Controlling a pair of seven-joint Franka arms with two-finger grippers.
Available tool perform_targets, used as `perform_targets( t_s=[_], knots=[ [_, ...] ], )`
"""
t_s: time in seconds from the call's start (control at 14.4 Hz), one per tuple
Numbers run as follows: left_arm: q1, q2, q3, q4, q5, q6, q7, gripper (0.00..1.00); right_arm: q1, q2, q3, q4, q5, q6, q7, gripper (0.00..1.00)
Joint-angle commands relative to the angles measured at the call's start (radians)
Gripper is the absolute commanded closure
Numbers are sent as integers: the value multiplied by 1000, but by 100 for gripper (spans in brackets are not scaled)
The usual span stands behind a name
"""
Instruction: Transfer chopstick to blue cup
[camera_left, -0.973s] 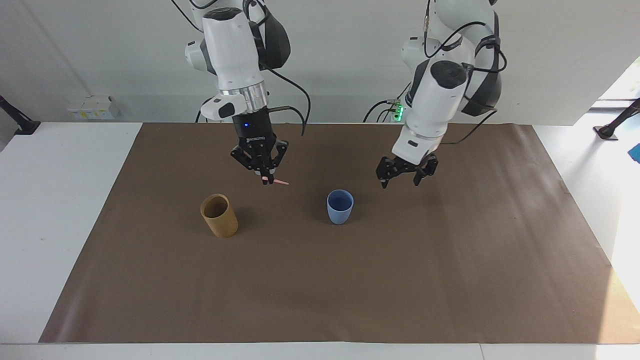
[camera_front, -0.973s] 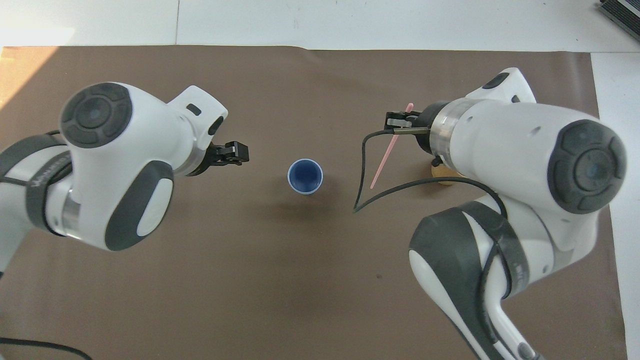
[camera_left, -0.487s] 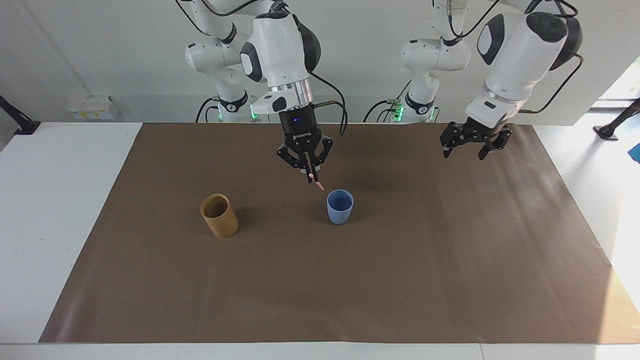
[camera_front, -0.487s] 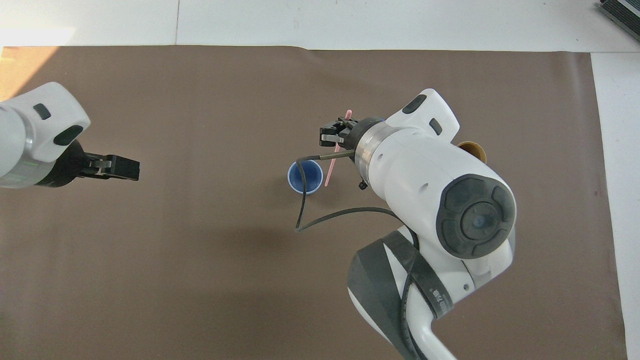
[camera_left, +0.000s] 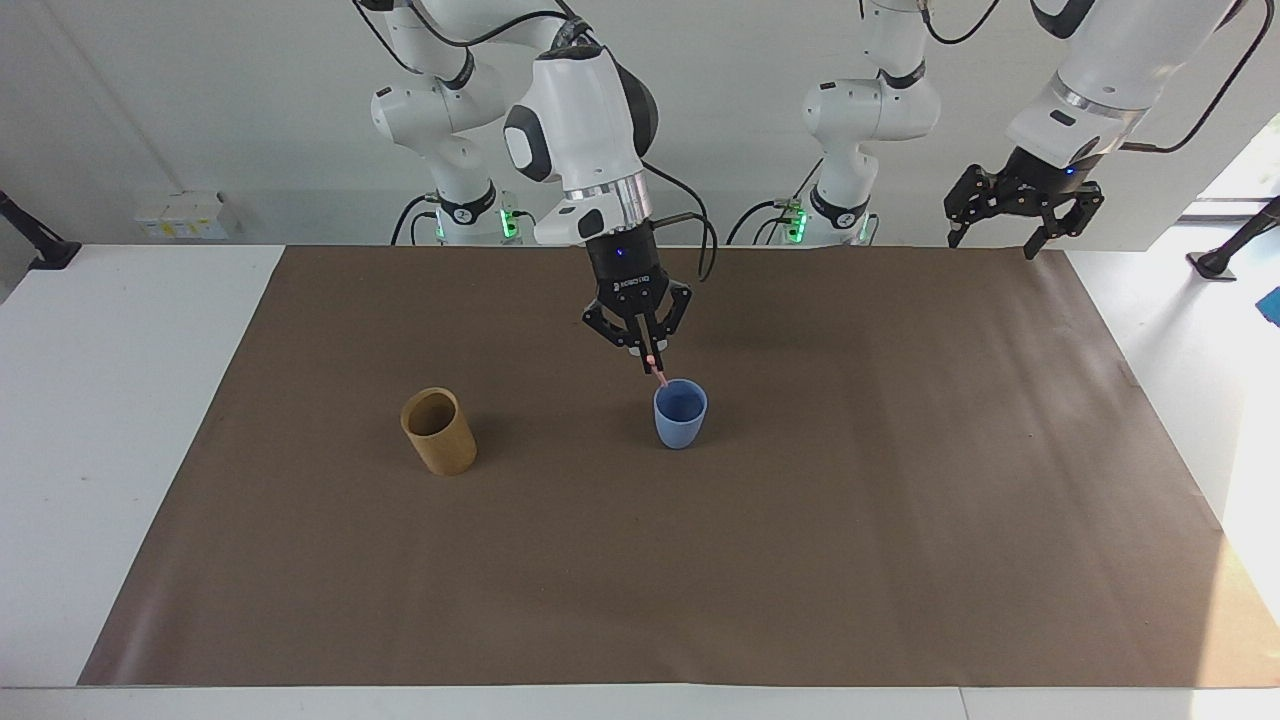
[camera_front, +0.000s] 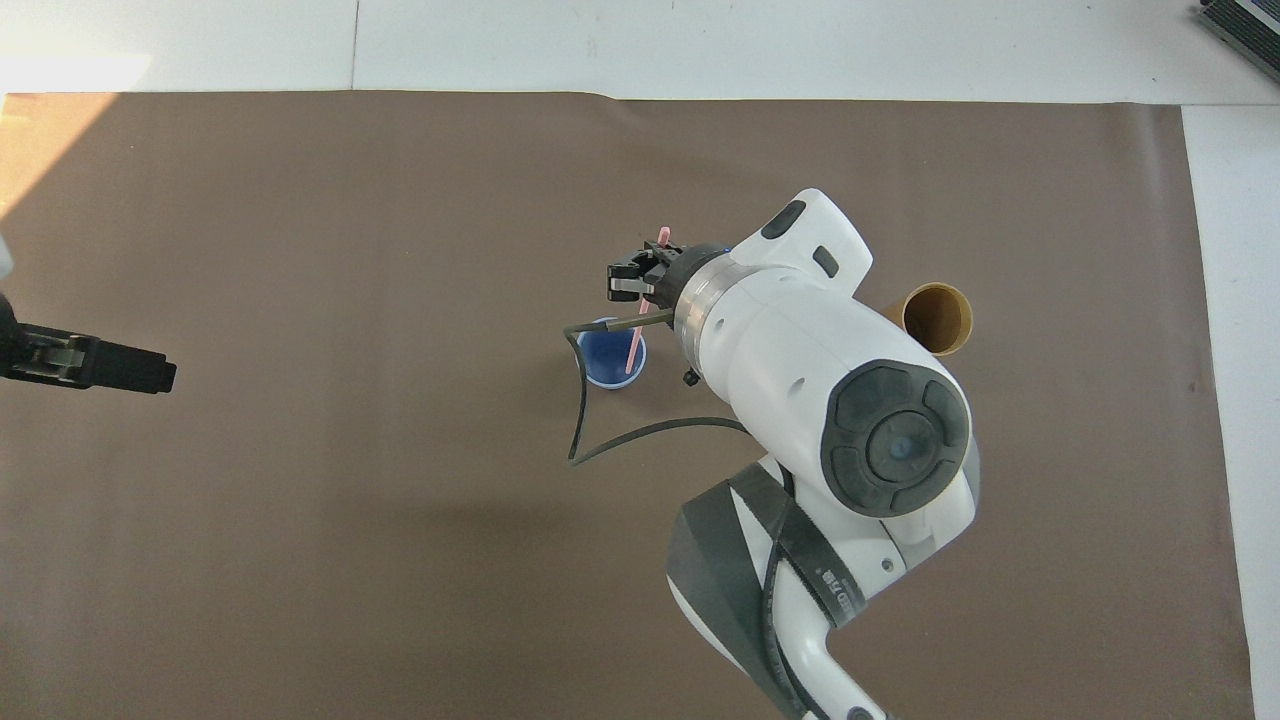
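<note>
Brown paper (camera_left: 640, 560) covers the white surface (camera_left: 110, 420) in front of a pale wall. At its middle stands the blue cup (camera_left: 680, 414), with a tan cup (camera_left: 438, 431) well apart toward the right arm's end. Over the blue cup hangs the right claw (camera_left: 648, 361), pinched together on the chopstick (camera_front: 637, 335), whose lower tip sits at the cup's rim or just inside it. Raised over the paper's corner at the left arm's end, the left claw (camera_left: 1003, 231) is still drawing away with fingers apart.
</note>
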Motion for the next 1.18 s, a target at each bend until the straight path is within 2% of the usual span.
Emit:
perform_targets(
  t_s=[0.0,0.21,0.49,0.56,0.63,0.76,0.83,0.97,1.11],
  knots=[
    [20,9,-16,14,-6,-21,21,0,11,57,-1,4,-34,66,26,100],
    [20,9,-17,14,-5,-24,15,0,16,79,-1,-4,-35,74,26,100],
    [23,9,-14,20,-1,-35,15,0,16,85,-1,-19,-34,72,27,81],
    [23,10,-11,23,6,-50,15,0,16,85,-1,-22,-34,72,39,64],
    [23,10,-8,26,3,-61,14,0,17,83,-1,-22,-34,74,58,54],
    [23,13,-10,81,6,-119,14,0,32,82,-1,-23,-39,72,98,53],
    [25,21,-13,113,8,-150,14,0,33,74,-1,-27,-39,64,102,50],
    [23,19,-13,112,8,-148,12,0,0,24,-3,-74,-39,55,102,22],
    [25,13,-13,98,8,-142,17,0,-68,-67,-3,-179,-39,54,87,0]
  ],
)
